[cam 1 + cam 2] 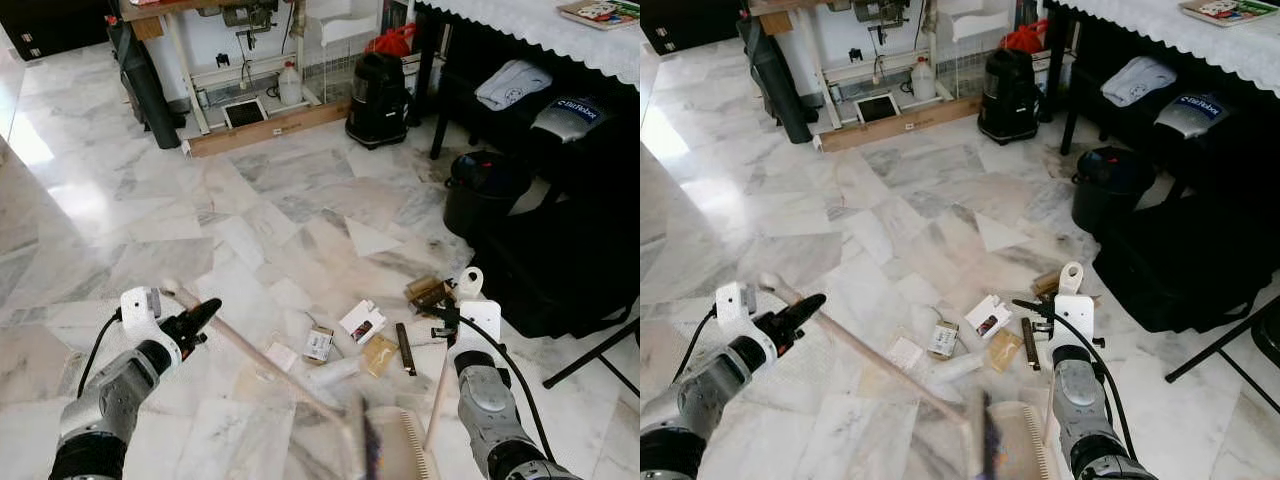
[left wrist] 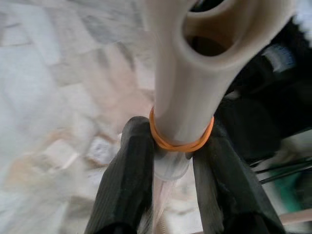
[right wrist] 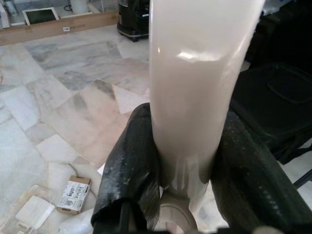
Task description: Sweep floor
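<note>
My left gripper (image 1: 207, 312) is shut on a long cream broom handle (image 1: 262, 358), near its top end. An orange rubber band (image 2: 180, 144) circles the handle between the fingers (image 2: 131, 170). The stick slants down to the right to a blurred dark broom head (image 1: 366, 442). My right gripper (image 1: 452, 320) is shut on the upright cream dustpan handle (image 3: 195, 73); its looped top (image 1: 468, 283) rises above the gripper. The toothed dustpan (image 1: 408, 448) rests on the floor by the broom head. Litter lies between the arms: a white packet (image 1: 362, 322), a small box (image 1: 318, 343) and a tan wrapper (image 1: 380, 353).
A black bin (image 1: 486, 190) and a large black bag (image 1: 570, 262) stand to the right, under a table with a white cloth (image 1: 540, 30). A black canister (image 1: 377, 98), a white jug (image 1: 290, 84) and a wooden board (image 1: 265, 128) line the far side. Marble floor (image 1: 150, 200) opens to the left.
</note>
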`<state>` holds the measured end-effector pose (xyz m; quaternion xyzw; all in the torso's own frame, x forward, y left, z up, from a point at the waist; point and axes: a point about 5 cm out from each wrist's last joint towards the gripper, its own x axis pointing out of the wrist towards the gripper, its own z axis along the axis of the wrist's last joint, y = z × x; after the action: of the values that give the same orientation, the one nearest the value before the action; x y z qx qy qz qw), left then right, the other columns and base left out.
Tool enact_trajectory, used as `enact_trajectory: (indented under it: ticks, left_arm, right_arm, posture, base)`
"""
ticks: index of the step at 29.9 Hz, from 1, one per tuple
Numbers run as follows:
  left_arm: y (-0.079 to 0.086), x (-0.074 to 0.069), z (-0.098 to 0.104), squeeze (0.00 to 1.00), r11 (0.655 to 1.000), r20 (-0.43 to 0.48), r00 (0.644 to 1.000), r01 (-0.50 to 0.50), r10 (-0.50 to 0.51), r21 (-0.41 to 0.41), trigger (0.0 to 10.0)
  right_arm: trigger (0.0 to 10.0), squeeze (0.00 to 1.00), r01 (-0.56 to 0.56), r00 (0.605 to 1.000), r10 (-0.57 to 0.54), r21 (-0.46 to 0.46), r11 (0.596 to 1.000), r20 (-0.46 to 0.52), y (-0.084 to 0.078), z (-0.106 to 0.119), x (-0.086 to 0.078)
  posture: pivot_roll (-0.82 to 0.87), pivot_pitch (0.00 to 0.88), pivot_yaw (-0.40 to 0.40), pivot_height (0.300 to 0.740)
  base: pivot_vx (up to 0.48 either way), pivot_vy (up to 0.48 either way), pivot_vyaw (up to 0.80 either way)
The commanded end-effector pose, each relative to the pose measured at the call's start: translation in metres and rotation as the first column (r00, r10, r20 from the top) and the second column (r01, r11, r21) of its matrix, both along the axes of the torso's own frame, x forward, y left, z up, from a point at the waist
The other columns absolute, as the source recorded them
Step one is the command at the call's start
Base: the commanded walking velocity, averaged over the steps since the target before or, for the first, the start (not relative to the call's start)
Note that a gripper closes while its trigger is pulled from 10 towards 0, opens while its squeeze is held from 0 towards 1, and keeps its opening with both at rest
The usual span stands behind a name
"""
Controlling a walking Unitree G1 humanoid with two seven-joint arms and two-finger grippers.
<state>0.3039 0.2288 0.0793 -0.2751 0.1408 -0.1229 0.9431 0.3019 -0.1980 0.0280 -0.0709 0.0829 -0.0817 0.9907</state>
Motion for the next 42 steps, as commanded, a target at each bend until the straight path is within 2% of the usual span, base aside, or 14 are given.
enact_trajectory:
  ticks: [1, 5, 6, 9, 11, 12, 14, 17, 21, 24, 30, 34, 36, 42]
  left_arm:
    - [0.0, 0.007, 0.018, 0.0, 0.999, 0.063, 0.998, 0.009, -0.006, -0.045, 10.0]
    - [0.002, 0.01, 0.026, 0.0, 1.0, 0.112, 0.993, -0.022, 0.02, 0.013, 10.0]
    - [0.009, 0.013, 0.034, 0.0, 0.996, 0.158, 0.984, -0.087, 0.08, 0.034, 10.0]
    - [0.018, 0.015, 0.039, 0.0, 0.985, 0.201, 0.97, -0.154, 0.135, 0.083, 10.0]
    - [0.026, 0.015, 0.042, 0.0, 0.967, 0.228, 0.955, -0.222, 0.189, 0.127, 10.0]
    - [0.034, 0.014, 0.044, 0.0, 0.943, 0.256, 0.935, -0.293, 0.247, 0.159, 10.0]
    - [0.042, 0.012, 0.045, 0.0, 0.908, 0.284, 0.907, -0.372, 0.311, 0.195, 10.0]
    - [0.044, 0.009, 0.044, 0.0, 0.854, 0.331, 0.897, -0.401, 0.292, 0.333, 10.0]
    - [0.046, 0.005, 0.038, 0.0, 0.831, 0.356, 0.875, -0.447, 0.33, 0.33, 10.0]
    - [0.043, 0.004, 0.033, 0.0, 0.818, 0.369, 0.869, -0.459, 0.331, 0.347, 10.0]
    - [0.035, 0.005, 0.026, 0.0, 0.816, 0.372, 0.873, -0.45, 0.316, 0.363, 10.0]
    - [0.029, 0.005, 0.02, 0.0, 0.796, 0.383, 0.879, -0.438, 0.284, 0.417, 10.0]
    - [0.022, 0.005, 0.013, 0.0, 0.789, 0.378, 0.89, -0.417, 0.254, 0.451, 10.0]
    - [0.013, 0.006, 0.01, 0.0, 0.796, 0.378, 0.902, -0.382, 0.209, 0.471, 10.0]
  right_arm:
    - [10.0, 0.0, 0.021, 0.999, -0.02, 0.019, 1.0, -0.043, 0.001, -0.006, -0.002]
    - [10.0, 0.0, 0.021, 0.999, -0.02, 0.027, 0.999, -0.035, 0.004, -0.003, 0.001]
    - [10.0, 0.0, 0.02, 0.999, -0.019, 0.032, 0.999, -0.028, 0.006, -0.002, 0.003]
    - [10.0, 0.0, 0.017, 1.0, -0.016, 0.038, 0.999, -0.019, 0.008, 0.0, 0.005]
    - [10.0, 0.0, 0.014, 1.0, -0.013, 0.044, 0.999, -0.006, 0.009, 0.002, 0.006]
    - [10.0, 0.0, 0.009, 1.0, -0.009, 0.051, 0.999, 0.014, 0.011, 0.006, 0.009]
    - [10.0, 0.0, 0.004, 0.999, -0.006, 0.061, 0.998, 0.038, 0.012, 0.01, 0.011]
    - [10.0, 0.0, -0.003, 0.997, -0.004, 0.086, 0.996, 0.078, 0.014, 0.016, 0.015]
    - [10.0, 0.0, -0.036, 0.992, 0.023, 0.102, 0.994, 0.125, 0.018, 0.022, 0.018]
    - [10.0, 0.0, -0.054, 0.989, 0.038, 0.106, 0.993, 0.143, 0.021, 0.024, 0.017]
    - [10.0, 0.0, -0.072, 0.987, 0.055, 0.11, 0.991, 0.154, 0.022, 0.022, 0.014]
    - [10.0, 0.0, -0.082, 0.981, 0.057, 0.134, 0.988, 0.183, 0.023, 0.025, 0.014]
    - [10.0, 0.0, -0.095, 0.971, 0.06, 0.146, 0.985, 0.23, 0.023, 0.032, 0.017]
    - [10.0, 0.0, -0.118, 0.961, 0.076, 0.144, 0.983, 0.266, 0.024, 0.039, 0.02]
  posture:
    - [0.11, 0.024, 0.066, 0.74]
    - [0.11, 0.006, 0.072, 0.74]
    - [0.12, 0.0, 0.074, 0.74]
    - [0.12, 0.0, 0.076, 0.74]
    - [0.12, 0.0, 0.078, 0.74]
    - [0.12, 0.0, 0.082, 0.74]
    - [0.12, 0.0, 0.084, 0.74]
    - [0.12, 0.0, 0.085, 0.74]
    - [0.11, 0.0, 0.085, 0.74]
    - [0.1, 0.0, 0.082, 0.74]
    - [0.1, 0.0, 0.076, 0.74]
    - [0.1, 0.0, 0.072, 0.74]
    - [0.09, 0.0, 0.073, 0.74]
    - [0.08, 0.0, 0.075, 0.74]
  base:
    - [0.0, 0.0, 0.0]
    - [0.0, 0.0, 0.0]
    - [0.0, 0.0, 0.0]
    - [0.0, 0.0, 0.0]
    - [0.0, 0.0, 0.0]
    - [0.0, 0.0, 0.0]
    - [0.0, 0.0, 0.0]
    - [0.0, 0.0, 0.0]
    - [0.0, 0.0, 0.0]
    - [0.0, 0.0, 0.0]
    - [0.0, 0.0, 0.0]
    - [0.0, 0.0, 0.0]
    - [0.0, 0.0, 0.0]
    - [0.0, 0.0, 0.0]
